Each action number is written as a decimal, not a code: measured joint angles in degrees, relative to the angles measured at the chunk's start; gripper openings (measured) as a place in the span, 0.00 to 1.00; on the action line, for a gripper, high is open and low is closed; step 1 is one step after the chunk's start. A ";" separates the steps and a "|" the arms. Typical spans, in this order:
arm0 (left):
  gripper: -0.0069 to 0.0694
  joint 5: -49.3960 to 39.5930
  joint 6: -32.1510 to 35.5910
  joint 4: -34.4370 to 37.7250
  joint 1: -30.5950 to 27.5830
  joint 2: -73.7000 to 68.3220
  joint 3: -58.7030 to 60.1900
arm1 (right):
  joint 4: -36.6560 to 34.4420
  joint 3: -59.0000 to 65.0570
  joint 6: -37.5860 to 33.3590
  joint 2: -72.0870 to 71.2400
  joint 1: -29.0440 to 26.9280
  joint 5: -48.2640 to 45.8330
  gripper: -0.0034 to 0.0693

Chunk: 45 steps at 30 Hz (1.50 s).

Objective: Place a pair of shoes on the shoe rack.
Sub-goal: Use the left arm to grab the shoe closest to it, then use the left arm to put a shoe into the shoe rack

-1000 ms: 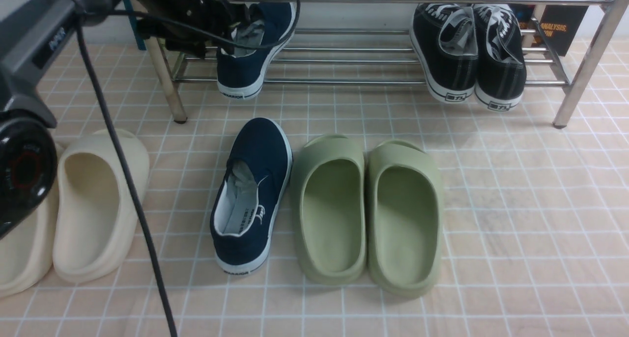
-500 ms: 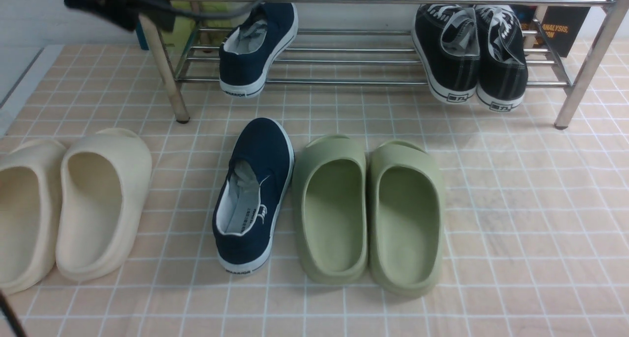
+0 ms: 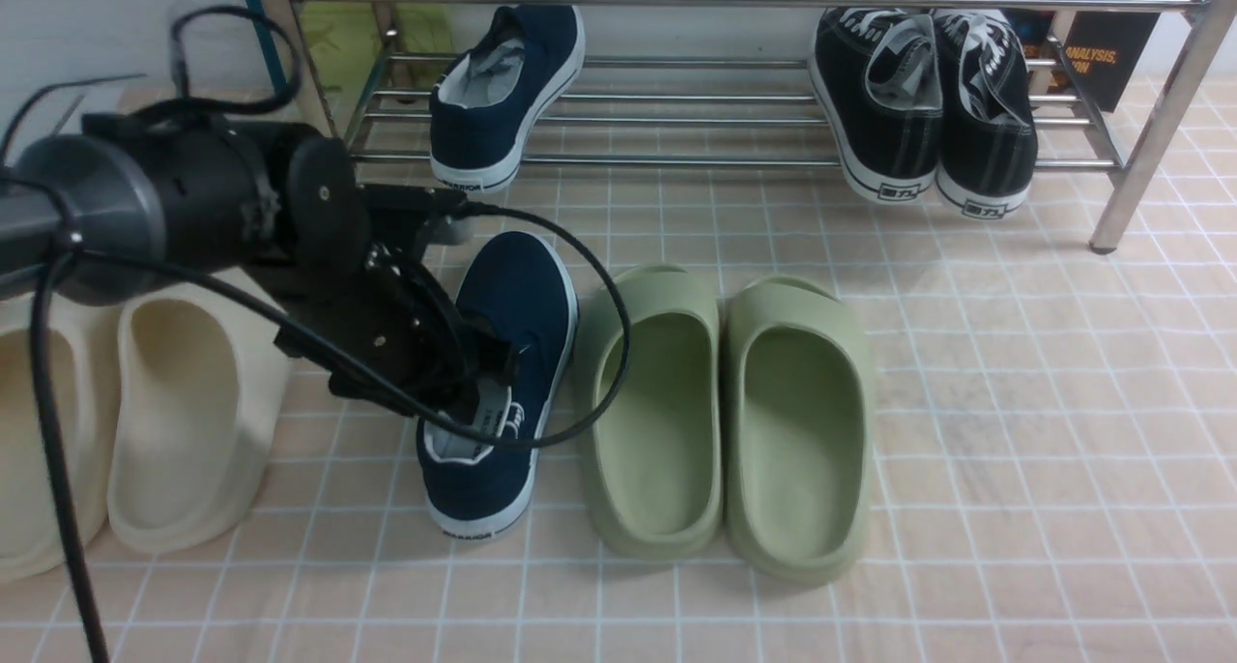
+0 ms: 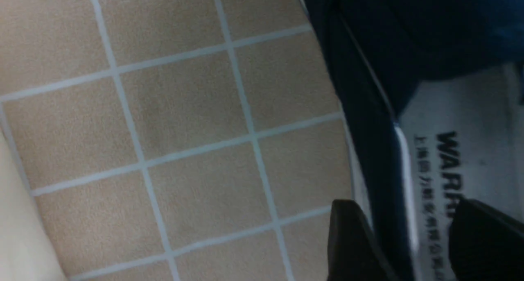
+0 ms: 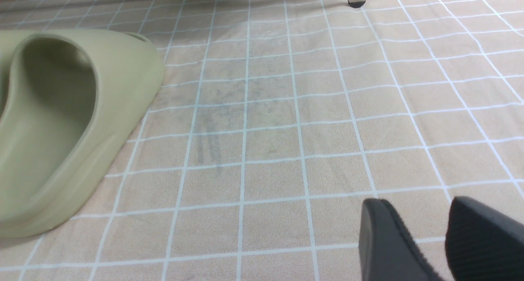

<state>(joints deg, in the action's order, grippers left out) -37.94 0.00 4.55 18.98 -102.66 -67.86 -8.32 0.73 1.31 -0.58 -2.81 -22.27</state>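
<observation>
1. Pair of navy-blue canvas slip-on sneakers with white rubber soles, first shoe: on the low chrome-steel shoe rack of thin bars, toward its left end, heel overhanging the front bar. I judge this half done.
2. Second navy shoe: on the beige tiled floor in front of the rack, between the cream foam slides and the green foam slides, just beside the green ones. Not yet racked.
3. My left jaws: open, straddling this shoe's left side wall at the collar. One finger is outside by the floor, the other over the printed insole. A gap shows inside, so nothing is clamped or held.
4. My right jaws: a little apart, low over bare floor near a green slide. They hold nothing.
5. Black lace-up sneakers with white laces: at the rack's right end. Not part of my task.
6. Remaining, by my judgement: close on the collar, lift, and set the shoe beside its mate. Free bars lie between the navy shoe and the black pair.
</observation>
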 joint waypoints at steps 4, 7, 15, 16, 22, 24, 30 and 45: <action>0.39 1.00 -5.38 -3.95 0.08 -3.23 0.00 | 0.00 0.00 0.00 0.00 0.00 0.00 0.37; 0.22 1.05 -8.50 -4.85 0.48 -2.95 0.00 | 0.00 0.00 0.00 0.00 0.00 0.00 0.37; 0.12 -13.62 -3.89 -7.38 0.37 2.30 -8.12 | 0.00 0.00 0.00 0.00 0.00 0.00 0.37; 0.12 -16.85 -2.69 -7.38 0.37 2.67 -11.81 | 0.00 0.00 0.00 0.00 0.00 0.00 0.37; 0.12 -21.01 0.00 -4.19 0.37 0.15 -24.42 | 0.00 0.00 0.00 0.00 0.00 0.00 0.37; 0.12 -20.52 0.00 -2.51 0.37 -2.55 -27.70 | 0.00 0.00 0.00 0.00 0.00 0.00 0.37; 0.12 -21.11 -1.82 1.48 0.37 -14.17 -41.34 | 0.00 0.00 0.00 0.00 0.00 0.00 0.37; 0.12 -11.43 -12.37 1.48 0.37 -34.74 -67.13 | 0.00 0.00 0.00 0.00 0.00 0.00 0.37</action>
<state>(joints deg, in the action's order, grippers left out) -49.38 -12.37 6.03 19.35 -137.40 -134.99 -8.32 0.73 1.31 -0.58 -2.81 -22.27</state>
